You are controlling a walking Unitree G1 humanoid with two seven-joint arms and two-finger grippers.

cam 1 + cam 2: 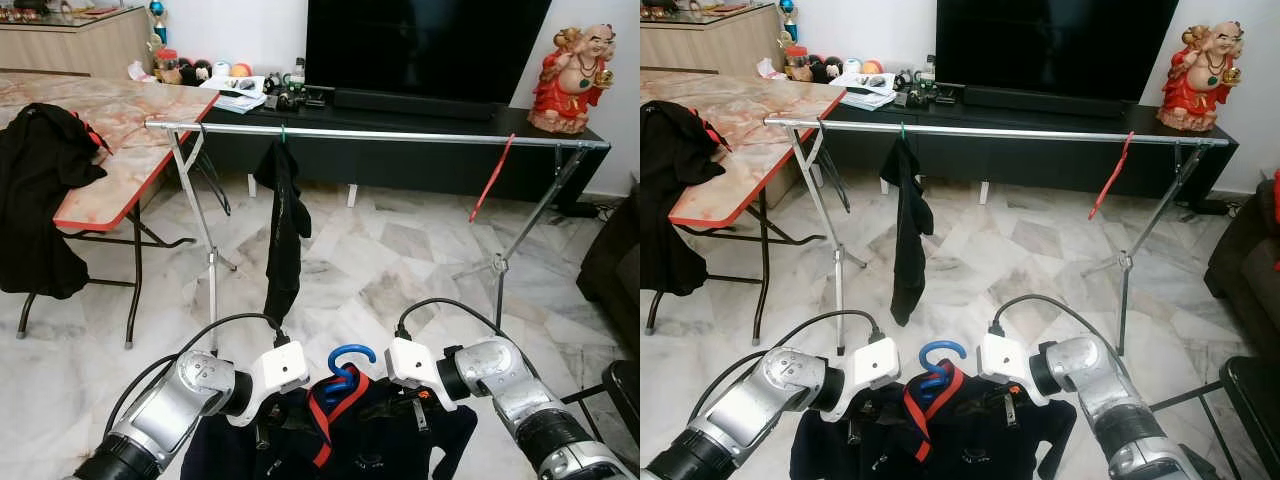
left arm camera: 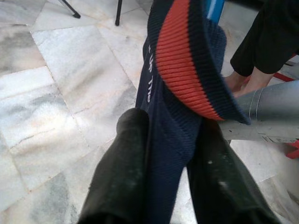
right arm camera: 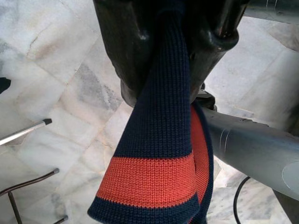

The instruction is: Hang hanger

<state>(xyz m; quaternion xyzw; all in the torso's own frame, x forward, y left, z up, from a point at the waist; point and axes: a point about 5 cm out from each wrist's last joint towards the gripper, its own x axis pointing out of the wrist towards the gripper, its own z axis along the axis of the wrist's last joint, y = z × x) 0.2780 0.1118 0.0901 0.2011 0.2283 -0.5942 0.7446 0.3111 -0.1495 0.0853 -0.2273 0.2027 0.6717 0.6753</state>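
Left gripper (image 2: pixel 163 186) and right gripper (image 3: pixel 170 51) each clamp navy sweater (image 1: pixel 340 440) on blue hanger (image 1: pixel 345 368), low between arms. Ahead: metal rail (image 1: pixel 400 134) carrying black garment (image 1: pixel 283 235) and red hanger (image 1: pixel 492 180). Left, marble-top table (image 1: pixel 120 120); behind, TV stand (image 1: pixel 420 140), red statue (image 1: pixel 572 80). Marble tile floor (image 1: pixel 380 270).

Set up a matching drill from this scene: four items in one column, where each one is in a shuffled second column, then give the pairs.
Items
1. blue hanger
2. red hanger
3. black garment
4. red figurine

Places
A. standing on the dark TV cabinet
B. hooked near the right end of the metal rail
C. inside the navy sweater held by the left gripper and right gripper
D. hanging from the rail's left part

Pairs: 1-C, 2-B, 3-D, 4-A
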